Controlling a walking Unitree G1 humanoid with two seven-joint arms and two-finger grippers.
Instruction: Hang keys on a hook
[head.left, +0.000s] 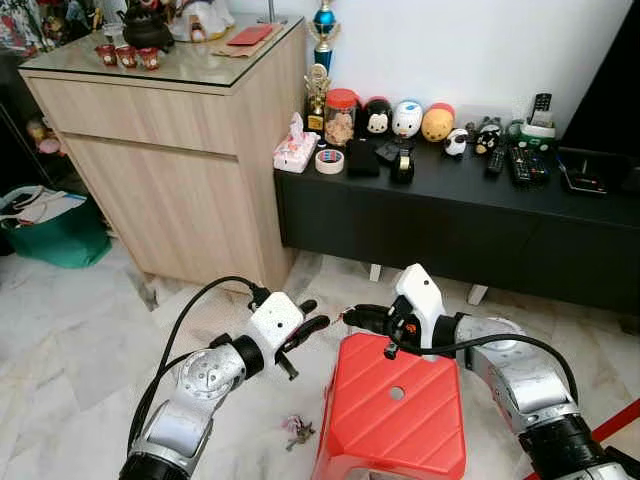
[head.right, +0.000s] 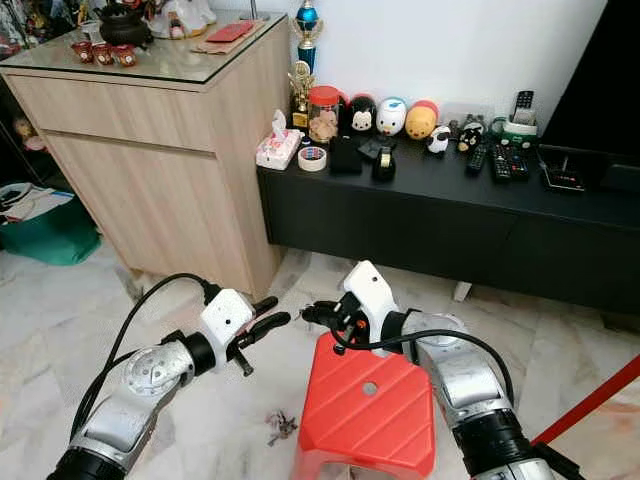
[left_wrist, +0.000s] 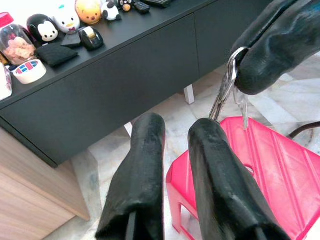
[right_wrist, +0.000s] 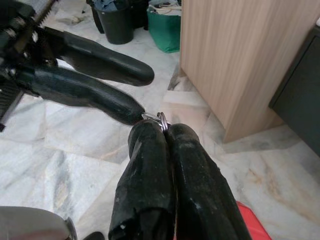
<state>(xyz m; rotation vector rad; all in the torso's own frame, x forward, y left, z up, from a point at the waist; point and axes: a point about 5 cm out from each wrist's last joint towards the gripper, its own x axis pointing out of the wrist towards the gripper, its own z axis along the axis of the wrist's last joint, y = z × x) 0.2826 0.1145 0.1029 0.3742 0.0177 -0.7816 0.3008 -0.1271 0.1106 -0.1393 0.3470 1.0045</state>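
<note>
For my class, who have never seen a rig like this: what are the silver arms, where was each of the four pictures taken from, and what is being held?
This is a humanoid robot with two silver arms, each ending in two long black fingers. Two pictures come from cameras in its head, looking down; the other two come from cameras on each wrist, looking along the fingers. The right gripper is shut on a silver metal key ring, above a red plastic stool. The left gripper is open, its fingertips close to that ring. Another small bunch of keys lies on the white marble floor. Behind stand a black low cabinet carrying toys and remotes, and a light wooden cupboard.
</note>
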